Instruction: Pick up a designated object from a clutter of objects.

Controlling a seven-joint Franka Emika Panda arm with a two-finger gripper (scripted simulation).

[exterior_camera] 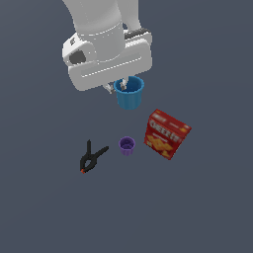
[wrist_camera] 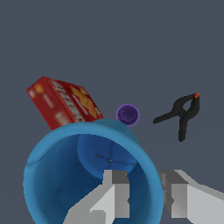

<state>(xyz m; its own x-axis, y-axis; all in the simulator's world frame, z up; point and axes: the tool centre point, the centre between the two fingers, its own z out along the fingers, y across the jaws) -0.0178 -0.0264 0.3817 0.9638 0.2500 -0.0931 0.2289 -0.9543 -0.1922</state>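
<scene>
Gripper [wrist_camera: 144,199] straddles the blue cup [wrist_camera: 65,175] wall, one finger [wrist_camera: 114,192] inside, one outside, clamped on the rim. Beyond it: purple cup [wrist_camera: 127,114], red Cheez-It box [wrist_camera: 61,103] with "CHEEZ-IT" legible in the exterior view, black spring clamp [wrist_camera: 181,113] with red tip.

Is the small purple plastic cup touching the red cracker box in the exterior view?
No, the small purple plastic cup stands apart from the red cracker box, with bare grey floor visible between them.
</scene>
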